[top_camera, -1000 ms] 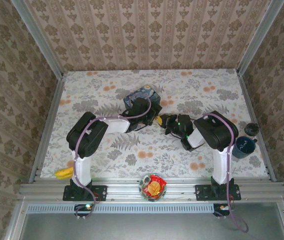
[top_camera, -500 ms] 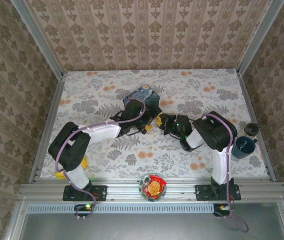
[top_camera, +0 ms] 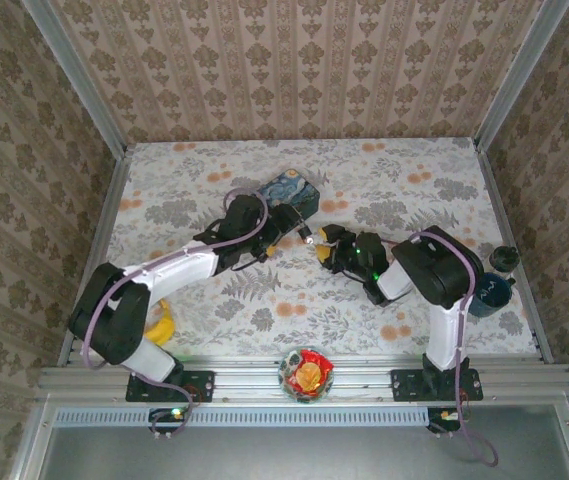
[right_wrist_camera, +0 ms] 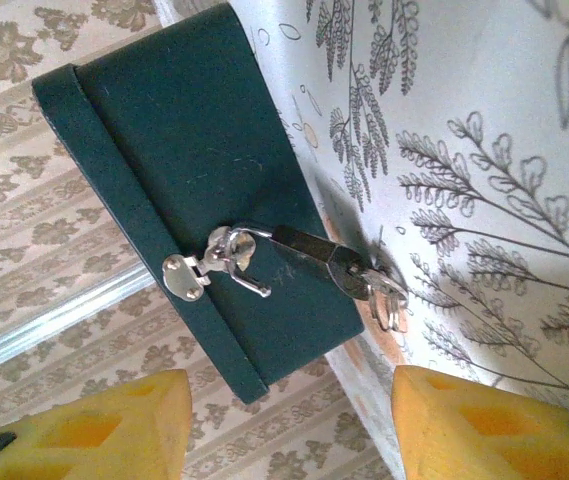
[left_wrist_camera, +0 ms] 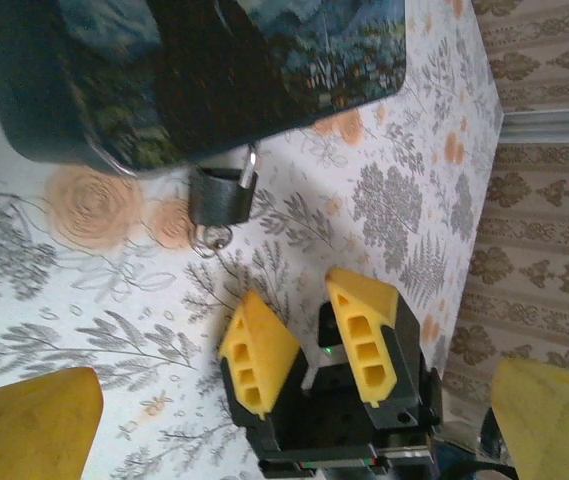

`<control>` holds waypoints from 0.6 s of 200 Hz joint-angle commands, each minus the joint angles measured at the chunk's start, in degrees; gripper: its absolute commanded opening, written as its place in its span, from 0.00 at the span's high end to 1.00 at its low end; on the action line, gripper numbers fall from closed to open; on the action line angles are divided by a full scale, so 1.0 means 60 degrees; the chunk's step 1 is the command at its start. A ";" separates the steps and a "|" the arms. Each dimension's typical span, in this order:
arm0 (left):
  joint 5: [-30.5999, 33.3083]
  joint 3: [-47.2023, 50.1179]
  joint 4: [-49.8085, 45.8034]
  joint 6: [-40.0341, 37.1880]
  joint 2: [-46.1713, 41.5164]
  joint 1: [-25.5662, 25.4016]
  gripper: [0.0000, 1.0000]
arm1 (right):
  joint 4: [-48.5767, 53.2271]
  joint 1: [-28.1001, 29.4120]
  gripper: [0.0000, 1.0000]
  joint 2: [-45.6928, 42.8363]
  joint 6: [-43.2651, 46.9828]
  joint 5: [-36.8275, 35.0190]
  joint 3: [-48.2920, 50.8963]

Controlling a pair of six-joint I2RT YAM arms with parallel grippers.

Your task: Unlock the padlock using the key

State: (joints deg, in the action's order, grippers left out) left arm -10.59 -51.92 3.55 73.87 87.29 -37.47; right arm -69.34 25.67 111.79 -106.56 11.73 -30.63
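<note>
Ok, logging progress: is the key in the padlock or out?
In. The key juts from the end of the padlock, which hangs from the box's hasp.

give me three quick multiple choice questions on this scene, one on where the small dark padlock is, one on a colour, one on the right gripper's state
1. Where is the small dark padlock?
A) at the silvery latch of the blue painted rectangular box
B) inside the box
C) on top of the box

2. What colour are the right gripper's fingers?
A) red
B) yellow
C) white

3. How is the right gripper?
A) shut on the padlock
B) shut on nothing
C) open, holding nothing

Answers:
1 A: the right wrist view shows its shackle meeting the latch on the box's side.
2 B: both fingers show plain yellow in the left wrist view.
3 C: the fingers stand apart with nothing between them, short of the padlock.
</note>
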 commanded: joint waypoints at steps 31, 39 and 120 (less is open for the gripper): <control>0.1017 -0.0269 -0.1406 -0.2424 -0.1095 0.0572 0.00 | 0.4789 0.0130 0.39 -0.2328 0.3366 0.0098 -0.0527; 0.1174 -0.0472 -0.1839 -0.3007 -0.1160 0.0630 0.00 | 0.5976 0.0170 0.38 -0.2845 0.4202 0.0097 -0.0824; 0.3726 -0.2607 -0.5080 -0.7433 -0.0156 0.0694 0.00 | 1.5230 0.1064 0.31 -0.3862 1.3015 -0.1864 -0.5054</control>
State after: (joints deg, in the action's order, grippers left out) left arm 5.82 -64.75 -19.94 39.11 82.98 -33.65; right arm -0.12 29.93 86.15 -49.67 7.86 -55.27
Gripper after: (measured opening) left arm 0.999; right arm 0.681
